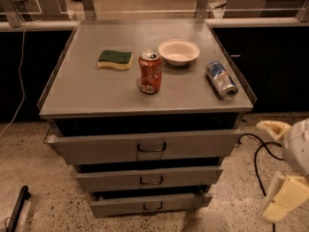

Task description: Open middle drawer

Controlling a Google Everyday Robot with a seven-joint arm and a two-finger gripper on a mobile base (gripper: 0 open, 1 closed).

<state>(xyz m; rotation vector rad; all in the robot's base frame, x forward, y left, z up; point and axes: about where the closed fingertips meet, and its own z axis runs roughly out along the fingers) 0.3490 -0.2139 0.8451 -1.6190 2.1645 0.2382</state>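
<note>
The grey metal cabinet has three drawers. The middle drawer is the second low flat front, with a small dark wire loop handle. It stands a little out from the cabinet, with a dark gap above it. My gripper is low at the right edge of the view, to the right of the cabinet and apart from it. Its two pale yellow fingers are spread wide and hold nothing.
The taller top drawer and the bottom drawer also stand slightly out. On the cabinet top are a green-and-yellow sponge, an upright red can, a white bowl and a lying blue can. A black cable lies on the floor at right.
</note>
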